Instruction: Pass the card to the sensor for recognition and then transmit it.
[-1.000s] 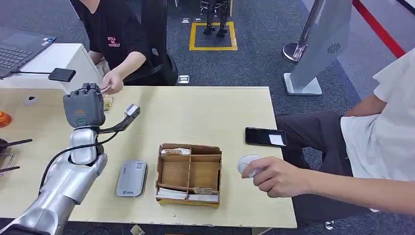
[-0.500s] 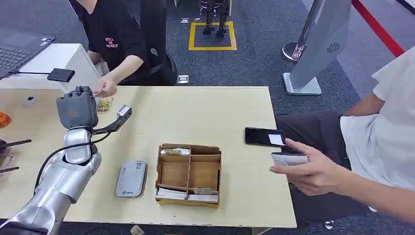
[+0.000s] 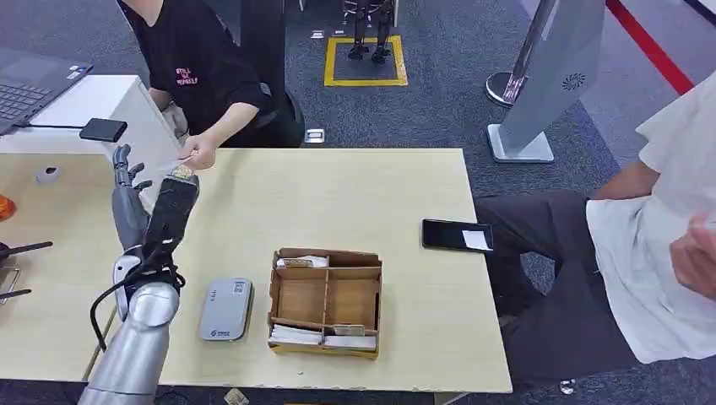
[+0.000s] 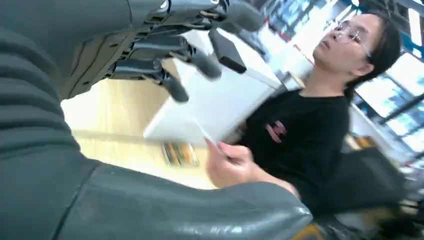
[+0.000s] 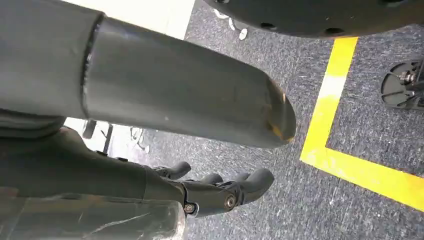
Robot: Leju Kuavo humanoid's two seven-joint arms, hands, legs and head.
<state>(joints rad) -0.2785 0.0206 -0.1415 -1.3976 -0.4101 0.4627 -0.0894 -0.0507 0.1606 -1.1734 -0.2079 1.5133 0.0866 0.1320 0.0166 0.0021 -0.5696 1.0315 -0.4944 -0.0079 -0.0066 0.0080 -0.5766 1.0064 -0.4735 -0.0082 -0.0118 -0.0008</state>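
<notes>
Since the earlier frame, the left hand has turned edge-on above the tabletop, fingers spread and empty. Its arm reaches forward. A person's hand now pinches the card at the far edge.

A small pale card sits in the upper left of the head view, pinched in a person's hand at the far edge of the counter; its face is too small to read. The sensor, a flat grey slab with rounded corners, lies flat in the lower left, just left of a wooden box.
</notes>
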